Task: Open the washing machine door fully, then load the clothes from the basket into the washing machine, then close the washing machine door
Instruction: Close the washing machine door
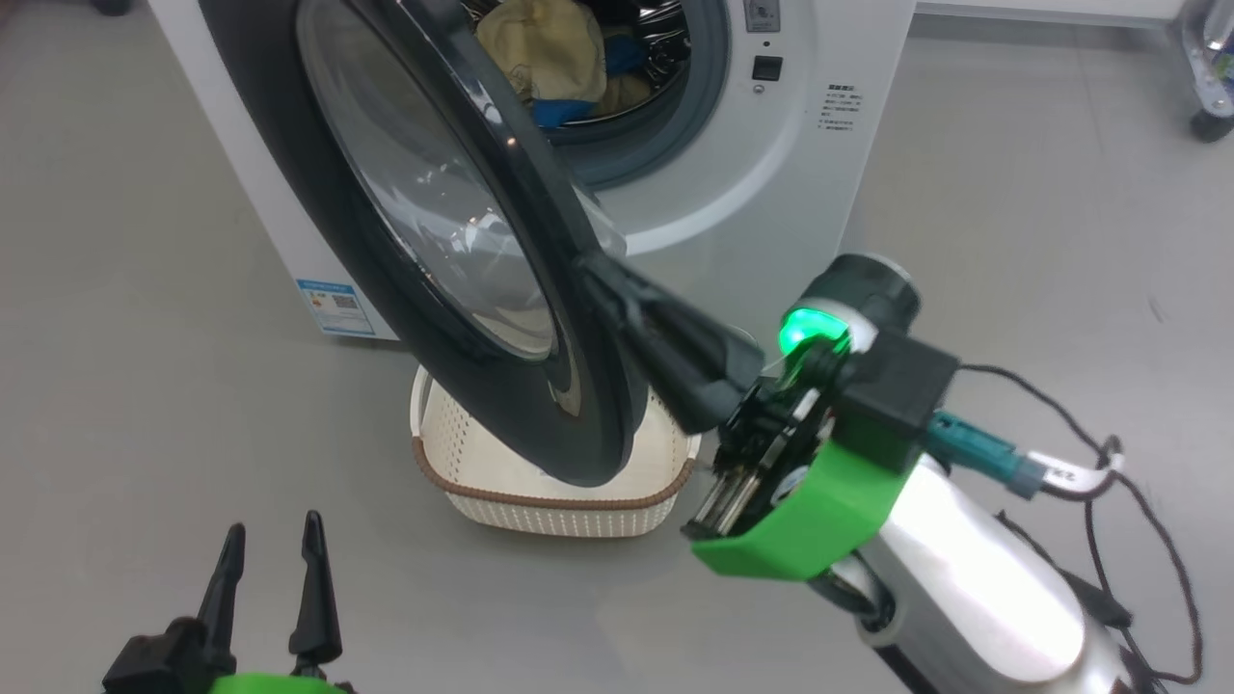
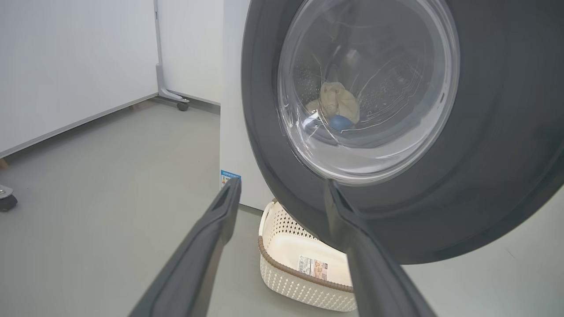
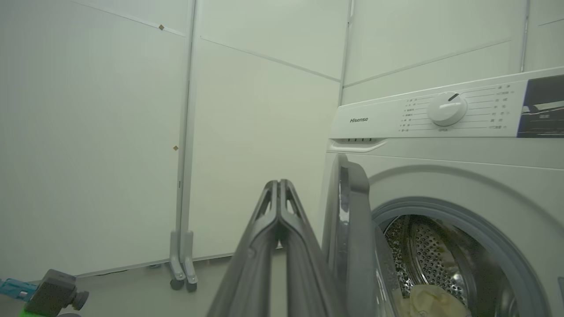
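The door (image 1: 434, 222) is seen standing partway open, angled out from the washer (image 1: 762, 183). Its black rim hangs over the basket (image 1: 540, 506), which is set on the floor (image 1: 145, 386) just in front of the washer. The clothes (image 1: 545, 48) are found inside the drum (image 1: 665, 39): a cream bundle with blue pieces beside it, also made out through the door's glass in the left wrist view. The right gripper (image 1: 600, 278) is pressed fully together, with nothing caught between its fingers. Its tips are laid along the door's free edge and appear to touch it, though contact cannot be confirmed from these angles. The left gripper (image 1: 273, 540) is spread wide and empty. It is held low at the robot's left, apart from the door, with its fingers pointed toward the door's outer face and the basket.
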Available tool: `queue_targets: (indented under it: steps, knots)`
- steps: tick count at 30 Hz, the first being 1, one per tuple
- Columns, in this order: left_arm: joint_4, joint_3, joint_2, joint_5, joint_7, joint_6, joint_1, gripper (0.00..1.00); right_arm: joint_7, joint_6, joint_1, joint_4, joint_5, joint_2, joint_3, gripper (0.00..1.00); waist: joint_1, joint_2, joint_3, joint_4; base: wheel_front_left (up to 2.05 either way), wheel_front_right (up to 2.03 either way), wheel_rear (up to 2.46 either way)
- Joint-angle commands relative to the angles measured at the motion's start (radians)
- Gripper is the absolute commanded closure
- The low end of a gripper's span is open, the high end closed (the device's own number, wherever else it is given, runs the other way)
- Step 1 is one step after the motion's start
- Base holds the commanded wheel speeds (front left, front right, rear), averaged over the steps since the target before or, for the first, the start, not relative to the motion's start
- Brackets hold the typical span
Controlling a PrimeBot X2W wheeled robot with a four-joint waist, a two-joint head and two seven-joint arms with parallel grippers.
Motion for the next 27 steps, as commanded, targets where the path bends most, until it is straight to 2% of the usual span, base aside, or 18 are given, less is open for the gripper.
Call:
queue_targets:
  steps: [1,7,11,18,27]
  knots:
    - [-0.026,0.03,0.003,-0.006,-0.014,0.0,-0.041,0.0,-0.005,0.0,-0.034,-0.014,0.013,0.021,0.025,1.0,0.0,-0.0001,-0.003,0.019,0.0,0.0,0.0]
    - [-0.029,0.01,0.003,-0.018,-0.014,0.0,-0.049,0.0,-0.005,0.0,0.01,0.089,0.059,0.032,0.143,1.0,0.0,-0.0001,0.009,0.059,0.0,0.0,0.0]
    - [-0.034,0.003,0.003,-0.028,-0.014,0.0,-0.052,0.0,-0.005,0.0,0.045,0.173,0.088,0.034,0.185,1.0,0.0,-0.0001,0.026,0.067,0.0,0.0,0.0]
    - [-0.035,-0.005,0.003,-0.034,-0.014,0.0,-0.065,0.0,-0.005,0.0,0.058,0.274,0.115,0.036,0.209,1.0,0.0,-0.0001,0.062,0.064,0.0,0.0,0.0]
    - [-0.033,-0.018,0.003,-0.034,-0.014,0.0,-0.088,0.0,-0.005,0.0,0.044,0.318,0.164,0.036,0.176,1.0,0.0,-0.0001,0.092,0.07,0.0,0.0,0.0]
